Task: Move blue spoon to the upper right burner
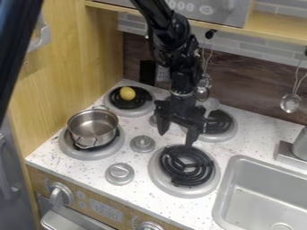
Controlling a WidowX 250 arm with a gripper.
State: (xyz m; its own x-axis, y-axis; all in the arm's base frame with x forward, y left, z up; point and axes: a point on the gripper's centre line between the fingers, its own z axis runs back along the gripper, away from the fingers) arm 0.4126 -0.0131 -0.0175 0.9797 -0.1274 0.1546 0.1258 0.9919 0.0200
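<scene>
Pincer (176,138) spread apart, empty, pointing steeply down, near lower right burner (187,166)

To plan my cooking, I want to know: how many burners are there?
4: upper left burner, under a yellow object; lower left burner, under the pot; upper right burner, partly behind the gripper; lower right burner.

Metal pot (94,126) seated on front left burner (72,150). Yellow oval item (127,93) positioned on rear left burner (142,107). Sink (264,191) recessed in the desk (45,155).
</scene>
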